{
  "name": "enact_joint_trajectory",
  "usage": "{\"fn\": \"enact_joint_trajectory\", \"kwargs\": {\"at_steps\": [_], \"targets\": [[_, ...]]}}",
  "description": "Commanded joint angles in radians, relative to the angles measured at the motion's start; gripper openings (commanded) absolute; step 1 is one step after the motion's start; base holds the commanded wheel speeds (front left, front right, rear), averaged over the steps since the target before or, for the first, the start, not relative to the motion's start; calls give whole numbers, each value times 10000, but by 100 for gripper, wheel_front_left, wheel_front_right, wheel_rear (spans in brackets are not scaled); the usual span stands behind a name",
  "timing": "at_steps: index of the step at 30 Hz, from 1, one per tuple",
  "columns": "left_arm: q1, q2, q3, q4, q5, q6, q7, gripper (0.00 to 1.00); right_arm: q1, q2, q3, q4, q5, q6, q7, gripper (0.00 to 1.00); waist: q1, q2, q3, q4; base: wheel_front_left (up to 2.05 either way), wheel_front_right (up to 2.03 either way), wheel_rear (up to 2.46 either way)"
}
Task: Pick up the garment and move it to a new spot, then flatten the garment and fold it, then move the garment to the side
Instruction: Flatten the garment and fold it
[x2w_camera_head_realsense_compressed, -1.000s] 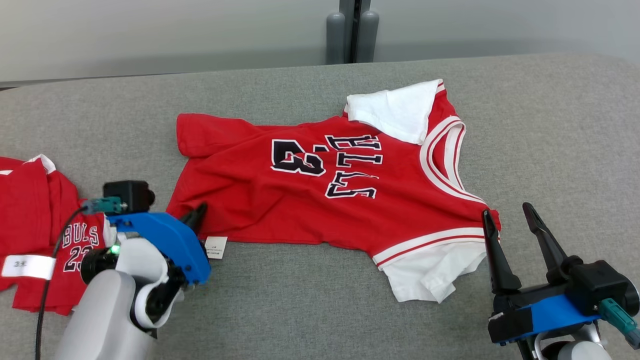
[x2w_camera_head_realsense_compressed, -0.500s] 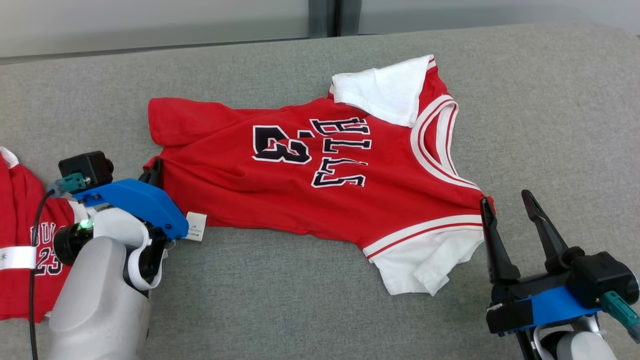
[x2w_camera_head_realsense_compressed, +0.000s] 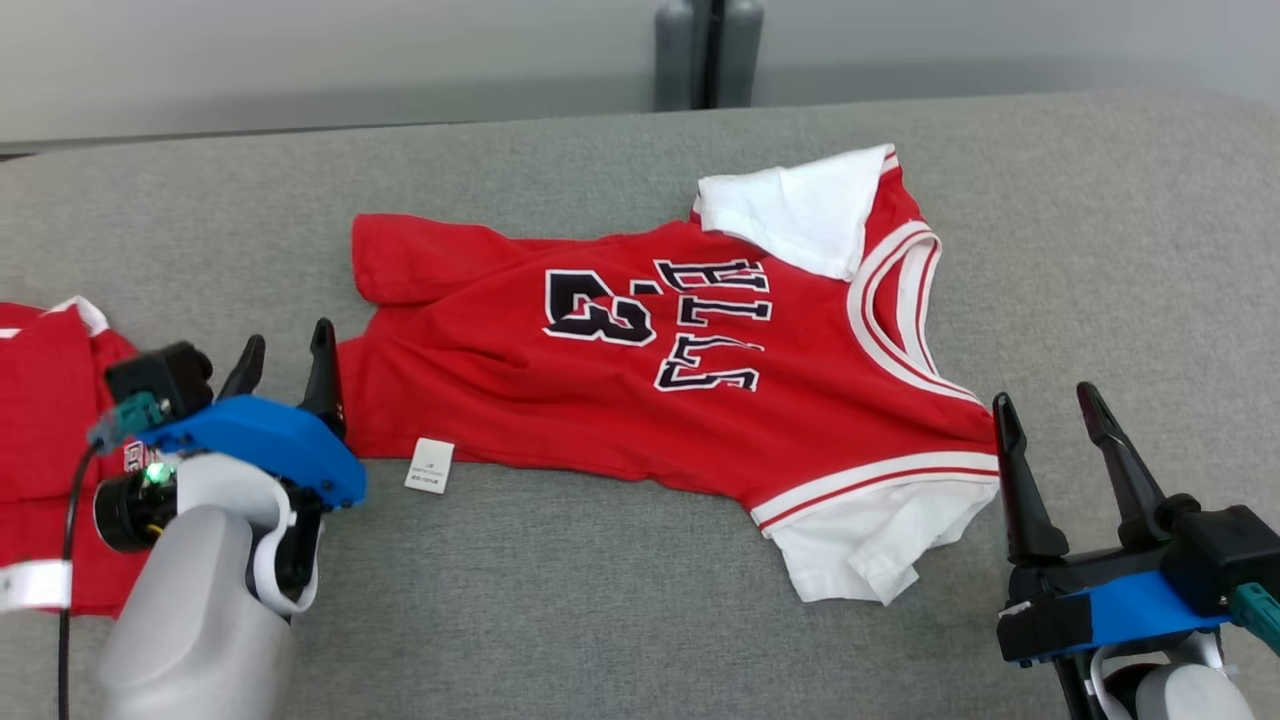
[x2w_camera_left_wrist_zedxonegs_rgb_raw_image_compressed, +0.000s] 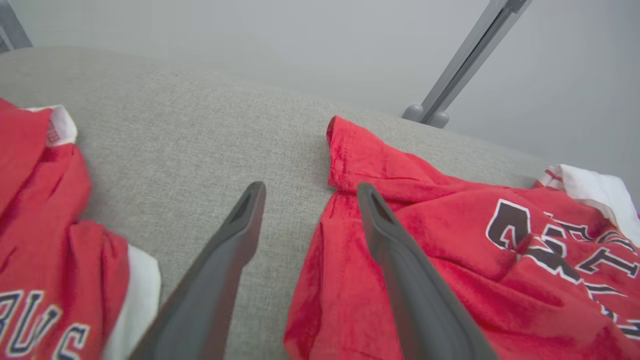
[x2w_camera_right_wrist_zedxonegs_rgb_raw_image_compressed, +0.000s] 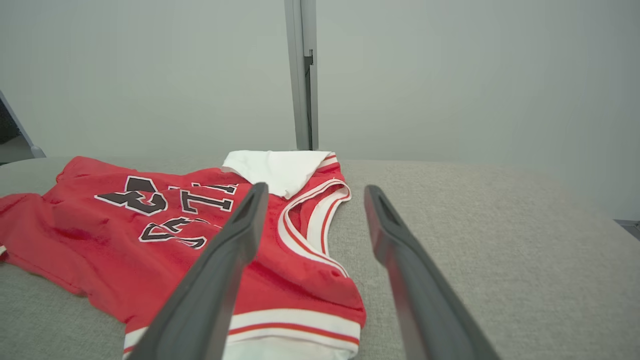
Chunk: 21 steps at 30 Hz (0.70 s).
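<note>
item: worktop (x2w_camera_head_realsense_compressed: 620, 640), covered in grey woven fabric, far edge rounded.

lying on it:
1. red bulls jersey (x2w_camera_head_realsense_compressed: 600, 400), spread near the middle, front up, neck to the right, hem to the left, dark "23" and lettering showing. one white sleeve (x2w_camera_head_realsense_compressed: 800, 215) is folded over the far shoulder. the other white sleeve (x2w_camera_head_realsense_compressed: 870, 535) is crumpled at the near side. a white care label (x2w_camera_head_realsense_compressed: 429, 466) rests on the fabric just off the hem.
2. second red jersey (x2w_camera_head_realsense_compressed: 50, 420), bunched at the left edge, apart from the first, with a white cable tag in front of it.
</note>
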Motion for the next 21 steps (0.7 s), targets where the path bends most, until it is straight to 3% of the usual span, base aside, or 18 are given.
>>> {"fn": "enact_joint_trajectory", "kwargs": {"at_steps": [1, 10, 21], "targets": [[305, 15, -18, -166, 42, -128, -392, 100, 64, -9, -99, 36, -18, 1, 3, 100, -2, 0, -328, 237, 0, 0, 0], [1829, -5, -269, -1463, 278, -538, -2165, 100, 443, -11, -396, 103, 27, 1, 66, 100, -2, 0, -1250, 630, 0, 0, 0], [4117, -127, 65, -3926, 1277, -708, -2430, 100, 934, -9, -579, 193, 164, 1, 168, 100, -2, 0, -1797, 695, 0, 0, 0]]}}
